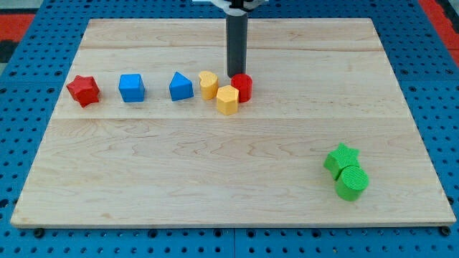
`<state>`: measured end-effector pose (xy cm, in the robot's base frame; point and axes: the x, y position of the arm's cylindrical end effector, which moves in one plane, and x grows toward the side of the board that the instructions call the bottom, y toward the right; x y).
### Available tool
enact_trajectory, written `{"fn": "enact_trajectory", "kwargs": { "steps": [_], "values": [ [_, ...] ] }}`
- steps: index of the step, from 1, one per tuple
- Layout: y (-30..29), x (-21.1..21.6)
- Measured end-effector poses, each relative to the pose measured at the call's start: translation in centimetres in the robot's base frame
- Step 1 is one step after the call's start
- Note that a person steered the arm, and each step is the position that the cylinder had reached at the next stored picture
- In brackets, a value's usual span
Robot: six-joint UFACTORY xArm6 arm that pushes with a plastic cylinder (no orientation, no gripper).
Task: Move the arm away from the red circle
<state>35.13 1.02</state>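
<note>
Your tip point(236, 76) stands at the red circle point(242, 87), touching its top edge; it carries nothing. That circle sits top-centre on the wooden board point(215, 165), against the yellow hexagon point(227, 99), near the yellow heart point(208, 84).

Straight dark grey rod, my tip point(236, 76) blunt, white collar above

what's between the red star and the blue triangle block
In the camera view, only the blue cube sits between the red star and the blue triangle block.
</note>
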Motion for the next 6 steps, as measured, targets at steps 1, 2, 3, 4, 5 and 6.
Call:
{"fn": "enact_trajectory", "kwargs": {
  "steps": [1, 2, 3, 4, 5, 6],
  "values": [
    [0.5, -0.1],
    [1.3, -0.8],
    [5.1, -0.6],
    [10.6, 6.4],
    [5.9, 13.1],
    [-8.1, 13.5]
  ]
}}
